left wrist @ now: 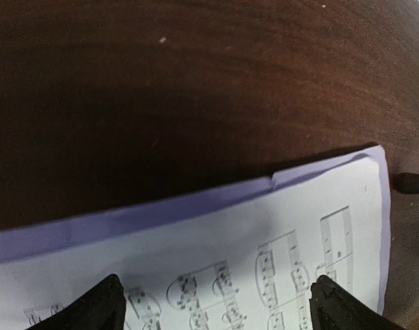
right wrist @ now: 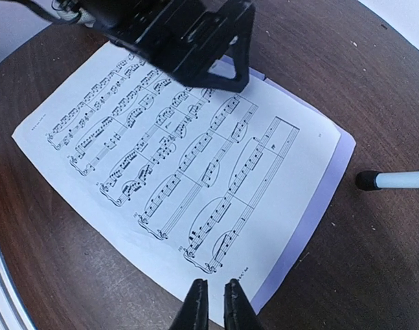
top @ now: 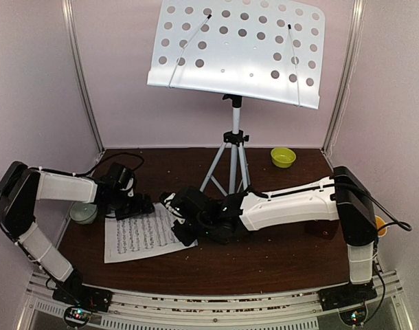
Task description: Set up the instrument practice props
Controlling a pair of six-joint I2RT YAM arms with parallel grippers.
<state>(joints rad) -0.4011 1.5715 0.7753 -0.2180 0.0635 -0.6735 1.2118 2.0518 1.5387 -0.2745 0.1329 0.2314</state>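
The white perforated music-stand desk (top: 237, 51) stands empty on its silver tripod (top: 231, 161) at the back. Two sheet-music pages (top: 137, 237) lie stacked flat on the dark table, the lower one showing as a narrow strip along the far and right edges (right wrist: 312, 213). My left gripper (top: 136, 206) is open, its fingertips (left wrist: 93, 309) spread wide just above the pages' far edge (left wrist: 216, 234). My right gripper (top: 174, 218) has its fingers (right wrist: 196, 306) nearly together over the sheet's right edge, holding nothing I can see. A dark red-brown object (top: 324, 231), perhaps the metronome, is mostly hidden behind my right forearm.
A small yellow-green bowl (top: 283, 157) sits at the back right. A grey-green round vessel (top: 84, 213) stands beside the left arm. A yellow-orange object (top: 380, 225) peeks out behind the right elbow. A tripod foot (right wrist: 395, 180) lies close to the sheets' corner.
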